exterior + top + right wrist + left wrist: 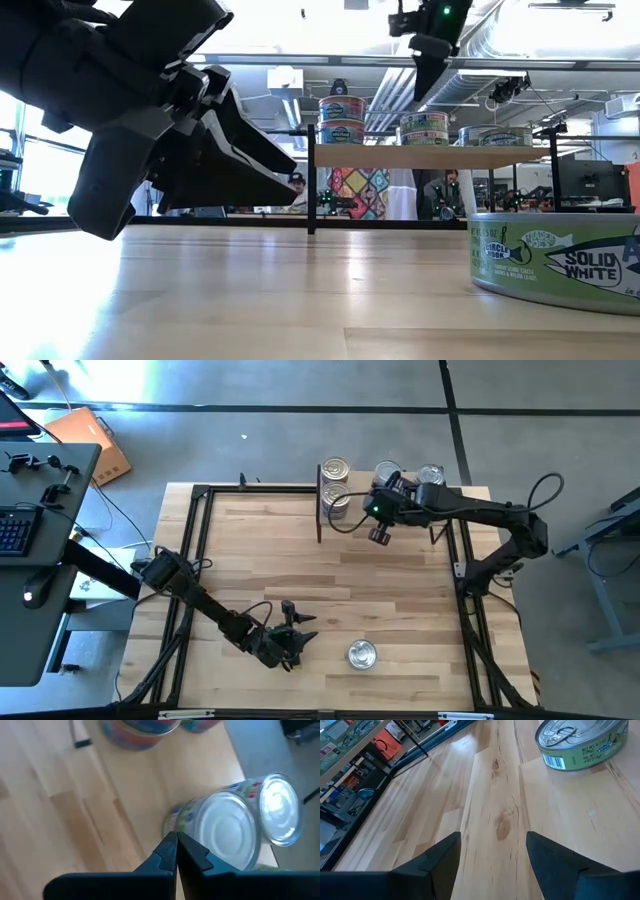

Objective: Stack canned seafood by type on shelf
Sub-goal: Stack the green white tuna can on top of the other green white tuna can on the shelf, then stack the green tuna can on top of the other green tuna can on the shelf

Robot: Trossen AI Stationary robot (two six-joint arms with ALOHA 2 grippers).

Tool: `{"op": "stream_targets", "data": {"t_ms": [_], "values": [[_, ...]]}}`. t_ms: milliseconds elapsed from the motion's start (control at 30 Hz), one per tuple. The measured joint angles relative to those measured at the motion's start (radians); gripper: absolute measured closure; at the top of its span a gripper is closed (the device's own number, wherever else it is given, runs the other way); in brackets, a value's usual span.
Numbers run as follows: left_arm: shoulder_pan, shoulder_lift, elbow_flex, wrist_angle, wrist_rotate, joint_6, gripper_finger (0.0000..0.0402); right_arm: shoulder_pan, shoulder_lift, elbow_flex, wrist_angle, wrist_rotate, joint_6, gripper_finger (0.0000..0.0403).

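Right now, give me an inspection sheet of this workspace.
Surface: butcher-block table, mostly bare.
Job's things: shelf at the far edge holds tins, a stack of tins at one end, more stacked tins further along; one loose tin lies on the table near the front.
Clutter: nothing seen.
Grippers: left gripper open, empty, low beside the loose tin; right gripper shut, empty, above the shelf.
Cables: cable loops on the right arm.
Surroundings: desk with keyboard, cardboard box.
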Motion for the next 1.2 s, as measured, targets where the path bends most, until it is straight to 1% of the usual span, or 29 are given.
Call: {"op": "stream_targets", "data": {"t_ms": [100,233,300,400,500,700,933,1100,1200], "values": [[0.000,0.000,0.000,0.005,0.001,-0.002,0.0184,-0.037,0.001,0.000,0.012,0.025,0.029,0.0403],[0.000,0.000,0.000,0.005,0.008,-0.015,0.0184,-0.129,0.001,0.000,0.027,0.009,0.082,0.0403],[0.000,0.000,0.000,0.005,0.008,-0.015,0.0184,-0.172,0.001,0.000,0.026,-0.045,0.088,0.0403],[0.000,0.000,0.000,0.005,0.008,-0.015,0.0184,-0.213,0.001,-0.001,0.023,-0.162,0.090,0.0403],[0.000,0.000,0.000,0.005,0.008,-0.015,0.0184,-0.224,0.001,-0.002,-0.007,-0.195,0.109,0.0403],[0.000,0.000,0.000,0.005,0.008,-0.015,0.0184,-0.190,-0.001,0.000,-0.077,-0.183,0.127,0.0403],[0.000,0.000,0.000,0.005,0.008,-0.016,0.0184,-0.151,-0.001,0.000,-0.082,-0.161,0.130,0.0403],[0.001,0.000,0.000,0.005,0.008,-0.016,0.0184,-0.127,0.004,0.045,-0.077,-0.068,0.150,0.0403],[0.001,0.000,0.000,0.005,0.008,-0.017,0.0184,-0.119,0.003,0.098,-0.075,-0.057,0.149,0.0403]]}}
